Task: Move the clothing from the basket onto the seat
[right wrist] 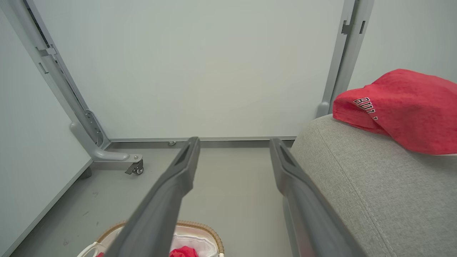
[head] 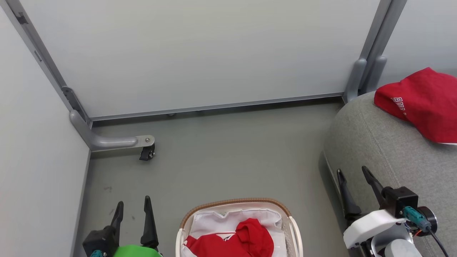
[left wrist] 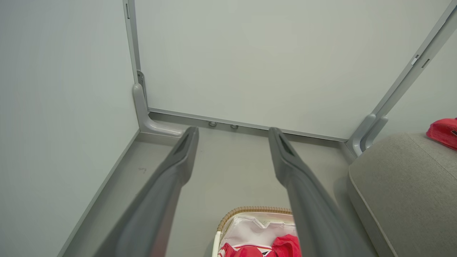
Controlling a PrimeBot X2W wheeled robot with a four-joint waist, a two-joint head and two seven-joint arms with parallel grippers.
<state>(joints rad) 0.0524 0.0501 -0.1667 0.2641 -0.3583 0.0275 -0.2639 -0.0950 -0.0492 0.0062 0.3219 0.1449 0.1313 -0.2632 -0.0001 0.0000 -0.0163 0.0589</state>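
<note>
While one red garment (head: 421, 103) lies on the seat (head: 385, 153), the other clothing (head: 232, 244) sits in the basket (head: 235, 202) between left gripper (head: 133, 201) and right gripper (head: 352, 171), both with fingers spread, empty; left looks nearer.

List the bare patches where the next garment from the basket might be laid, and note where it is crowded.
The seat is bare across its near part, between its rounded edge and the red garment lying at its far end. The floor between basket and wall panel is open too. Crowded: inside the basket, heaped with red clothing.
</note>
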